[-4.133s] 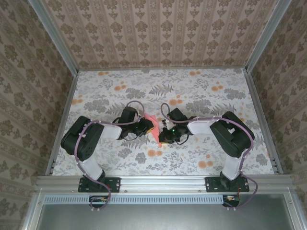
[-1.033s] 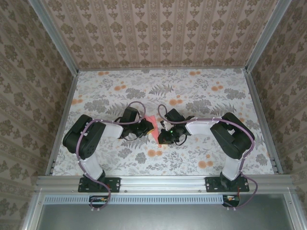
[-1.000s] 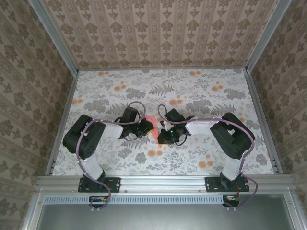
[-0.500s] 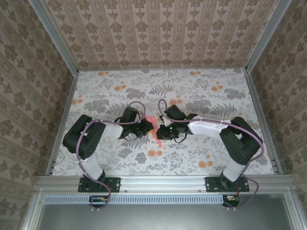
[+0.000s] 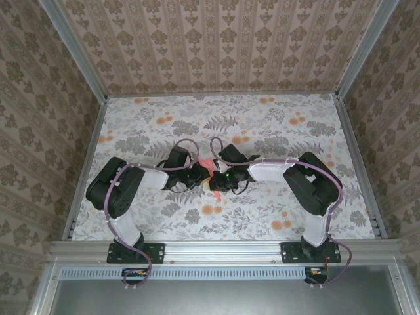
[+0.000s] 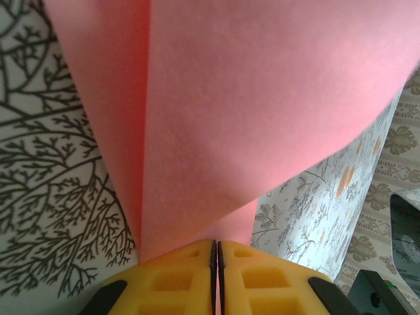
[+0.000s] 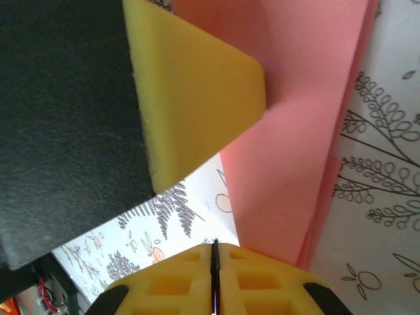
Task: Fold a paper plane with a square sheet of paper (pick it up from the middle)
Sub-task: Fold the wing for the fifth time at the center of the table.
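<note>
Since half a second ago the right arm has swung its wrist left and away from the near edge, so the right gripper [image 5: 218, 182] now sits close against the left gripper [image 5: 204, 172]; the left arm lies as it did. Between them, above the middle of the white, leaf-and-flower-printed worktop [image 5: 262, 131] and a little toward its near edge, is the salmon-pink sheet of thin paper [image 5: 207, 163], folded along a crease.

From the left wrist, the left gripper [image 6: 215, 252] has its yellow foam pads [image 6: 177, 279] pressed together on the lower tip of the sheet [image 6: 262, 98], which fans upward from the pinch in two layers, one side in shadow.

From the right wrist, the right gripper [image 7: 214, 252] also has its pads closed. The paper [image 7: 289, 131] runs down just beside them, but whether it lies between them I cannot tell. One yellow finger [image 7: 197, 105] of the left gripper lies against the sheet's face, and the paper's layered edges show at the right.
</note>
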Controlling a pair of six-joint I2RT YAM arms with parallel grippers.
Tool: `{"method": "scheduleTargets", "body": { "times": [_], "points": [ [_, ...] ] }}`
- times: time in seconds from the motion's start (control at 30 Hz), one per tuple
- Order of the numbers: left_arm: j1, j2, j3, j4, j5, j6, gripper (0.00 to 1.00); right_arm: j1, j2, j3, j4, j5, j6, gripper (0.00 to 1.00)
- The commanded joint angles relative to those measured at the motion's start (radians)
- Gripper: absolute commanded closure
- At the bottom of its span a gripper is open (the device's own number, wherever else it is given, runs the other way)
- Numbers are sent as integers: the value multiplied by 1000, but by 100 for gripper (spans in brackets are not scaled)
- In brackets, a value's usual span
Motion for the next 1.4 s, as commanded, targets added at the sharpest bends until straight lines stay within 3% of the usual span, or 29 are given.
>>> {"method": "scheduleTargets", "body": {
  "times": [0.0, 0.5, 0.7, 1.37],
  "points": [
    [-1, 26, -21, -82, -31, 20, 88, 4, 22, -22, 8, -36, 8, 90],
    [2, 28, -27, -124, -57, 24, 90, 4, 35, -56, -31, -44, -25, 90],
    [5, 28, -25, -196, -100, 26, 100, 4, 32, -92, -44, -97, -66, 98],
    [14, 39, -12, -280, -152, 30, 100, 4, -64, -232, -92, -125, -122, 99]
  ]
}}
